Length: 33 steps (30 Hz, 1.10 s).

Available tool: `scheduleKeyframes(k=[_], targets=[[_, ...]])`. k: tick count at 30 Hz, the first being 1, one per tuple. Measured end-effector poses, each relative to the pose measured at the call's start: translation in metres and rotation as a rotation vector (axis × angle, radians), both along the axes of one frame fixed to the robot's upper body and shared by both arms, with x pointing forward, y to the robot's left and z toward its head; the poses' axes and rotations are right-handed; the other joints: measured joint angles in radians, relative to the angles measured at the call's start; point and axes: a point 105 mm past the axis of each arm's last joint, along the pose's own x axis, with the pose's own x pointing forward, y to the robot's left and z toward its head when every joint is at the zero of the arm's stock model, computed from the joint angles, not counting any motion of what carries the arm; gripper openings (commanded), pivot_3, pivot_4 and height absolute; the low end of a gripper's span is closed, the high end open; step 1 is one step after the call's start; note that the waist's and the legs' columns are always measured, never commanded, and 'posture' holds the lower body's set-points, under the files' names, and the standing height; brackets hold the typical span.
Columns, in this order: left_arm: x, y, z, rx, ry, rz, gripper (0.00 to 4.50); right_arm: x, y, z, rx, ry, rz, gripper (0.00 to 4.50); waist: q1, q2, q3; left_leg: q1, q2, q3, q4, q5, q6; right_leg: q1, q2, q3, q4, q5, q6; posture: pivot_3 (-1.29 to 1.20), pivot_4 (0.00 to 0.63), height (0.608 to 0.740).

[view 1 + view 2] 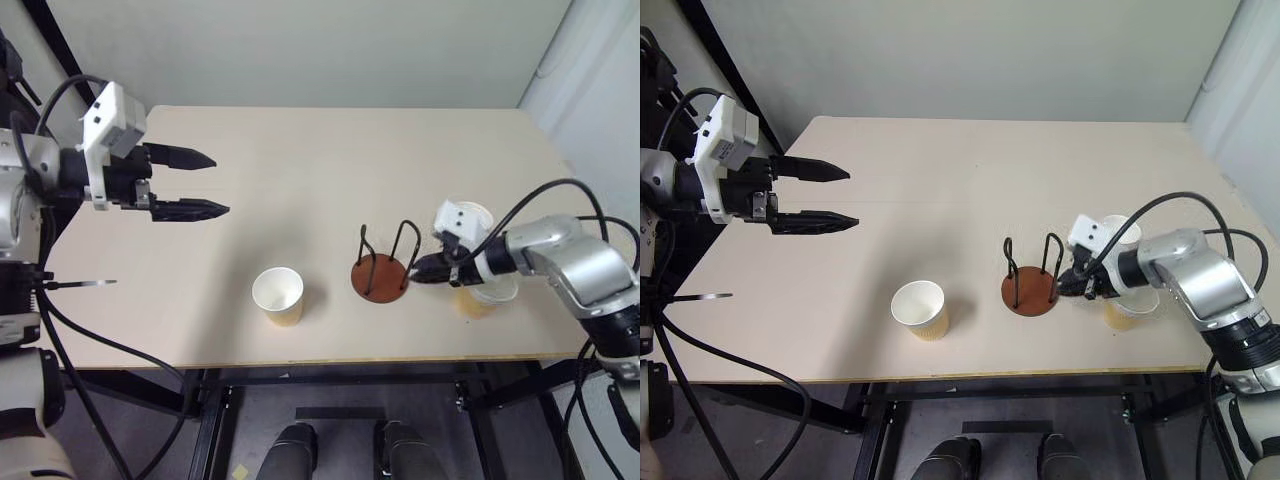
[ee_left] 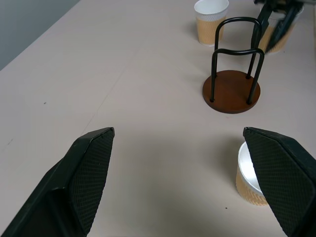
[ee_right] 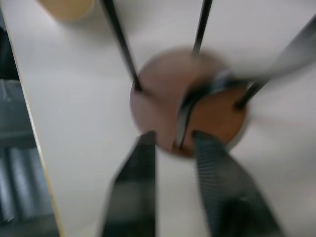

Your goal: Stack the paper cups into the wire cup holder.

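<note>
Near the bench's front edge, a tan paper cup [image 1: 278,295] stands beside the brown-based wire cup holder [image 1: 381,274]; light, crushable, best gripped at the rim. Right end effector [image 3: 173,143] slightly open, empty; left end effector [image 1: 200,183] wide open, empty.

Two robot arms in silver-grey metal with black joints. Each wrist carries a white boxy camera housing. Left gripper [image 1: 190,183] has two long black tapered fingers [image 2: 84,173] with a fine cross-hatched texture on the pads. Right gripper [image 1: 422,268] is black and smaller in view. Thick black cables loop along both arms.
</note>
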Motion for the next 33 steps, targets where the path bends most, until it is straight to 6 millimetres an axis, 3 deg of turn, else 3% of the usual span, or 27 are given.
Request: scheduleKeyframes(k=[3,8,16,23,33], targets=[[0.0,0.0,0.0,-0.001,0.0,0.0,4.5,0.001,0.0,0.001,-0.003,-0.006,-0.002,3.26,0.0,0.0,0.0,0.0,0.001,0.0,0.0,0.0,0.0,0.0,0.001,0.0,0.0,0.0,0.0,0.0,0.15,0.74],[0.001,-0.002,-0.001,-0.006,0.0,-0.003,4.5,0.004,0.004,0.009,0.023,-0.007,-0.024,3.26,0.0,0.0,0.0,0.0,0.002,0.0,0.0,0.0,0.0,0.0,0.002,0.0,0.0,0.0,0.0,0.0,0.15,0.74],[0.002,-0.002,-0.001,-0.012,0.0,-0.002,4.5,-0.009,-0.027,0.064,0.025,-0.074,-0.01,3.26,0.006,0.0,0.0,-0.001,0.003,0.0,0.0,-0.002,-0.002,-0.001,0.003,0.0,-0.001,-0.001,-0.001,0.0,0.15,0.74],[0.004,-0.004,0.0,-0.027,-0.005,-0.007,4.5,0.024,-0.055,0.108,-0.078,-0.315,-0.069,3.26,0.0,0.0,0.0,0.001,0.007,0.0,0.0,-0.002,-0.002,-0.001,0.006,0.0,0.001,-0.001,-0.002,0.0,0.15,0.74],[0.004,-0.007,0.002,-0.03,-0.01,-0.031,4.5,0.061,-0.072,0.083,-0.293,-0.336,-0.013,3.26,-0.002,0.0,0.0,0.0,0.008,0.0,-0.001,-0.002,-0.001,-0.002,0.007,0.0,0.0,0.0,-0.002,0.0,0.15,0.74]])
